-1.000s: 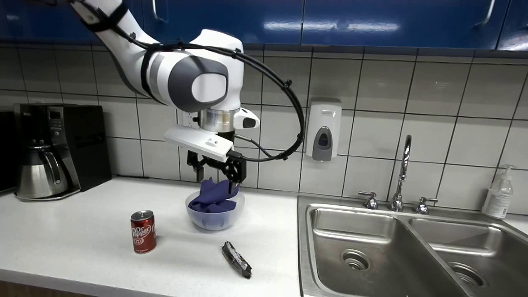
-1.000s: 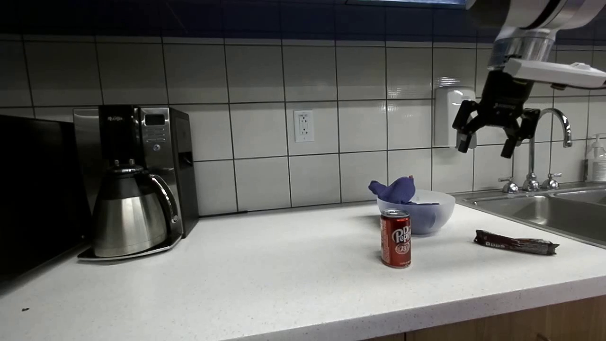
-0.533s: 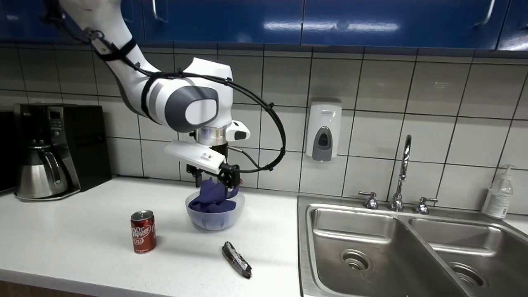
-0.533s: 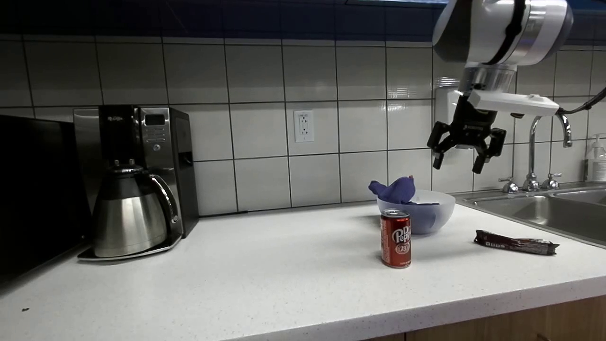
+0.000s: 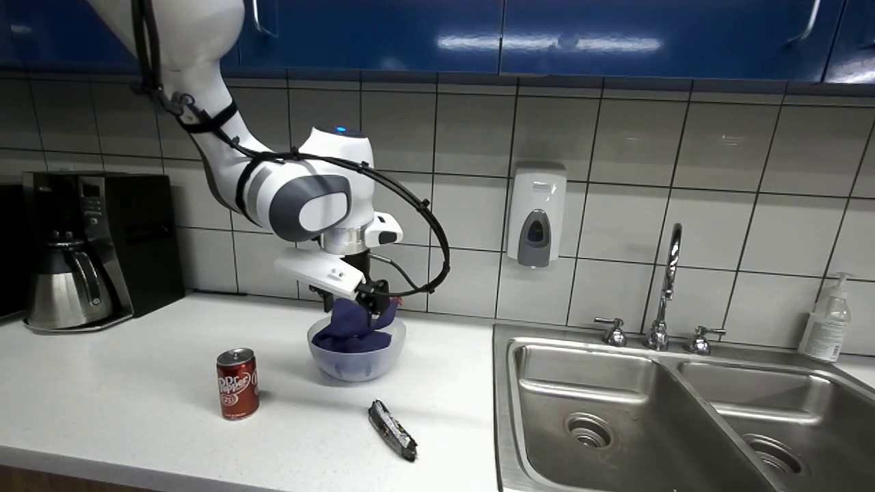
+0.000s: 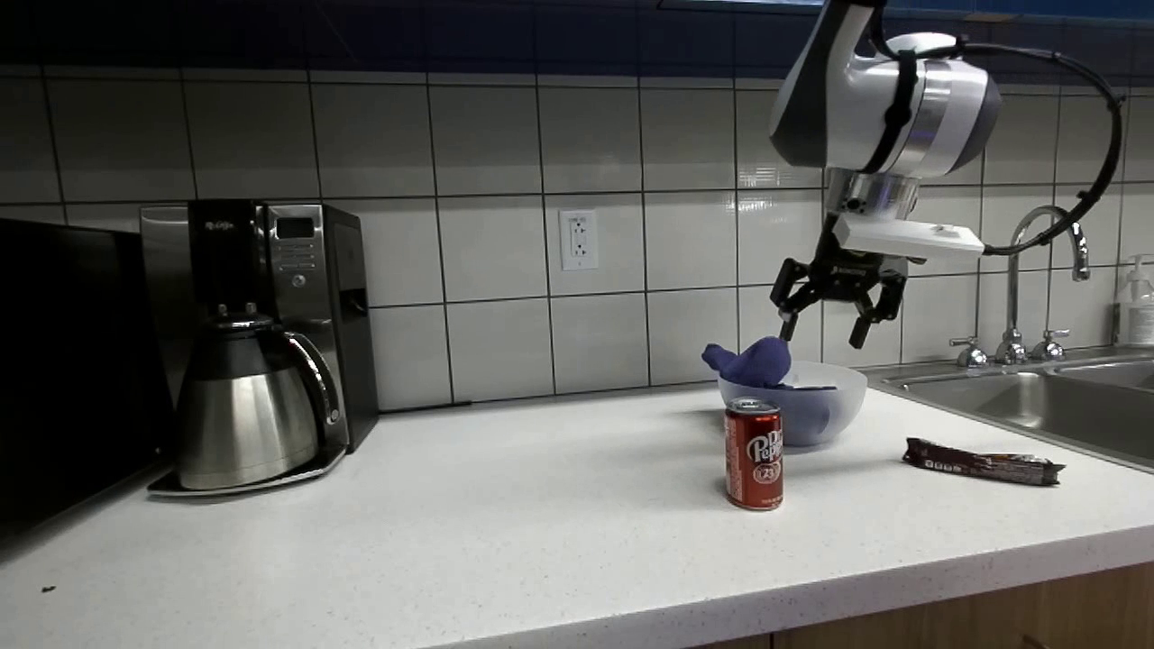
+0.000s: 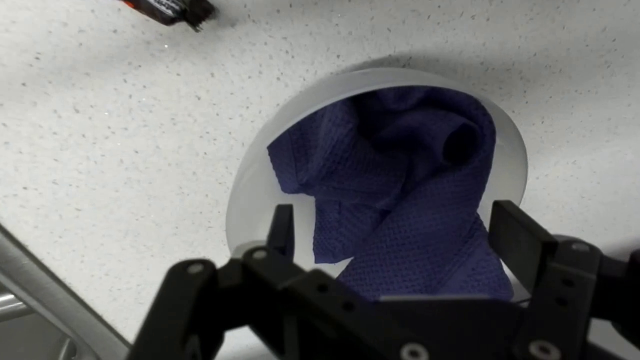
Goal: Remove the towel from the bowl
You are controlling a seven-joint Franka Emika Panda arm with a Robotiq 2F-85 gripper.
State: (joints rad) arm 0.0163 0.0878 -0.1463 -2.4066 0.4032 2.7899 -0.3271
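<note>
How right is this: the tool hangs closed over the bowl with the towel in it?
One slip: the tool is open, not closed; the wrist view shows its fingers apart. It does hang over the bowl with the towel in it.

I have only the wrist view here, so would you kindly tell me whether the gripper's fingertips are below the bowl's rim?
Observer: No, in an exterior view the gripper hangs with its fingertips higher than the rim of the bowl.

Operator: Thank you. Does anything stand near the bowl, outside my picture?

Observer: Yes, in both exterior views a red Dr Pepper can stands upright on the counter.
</note>
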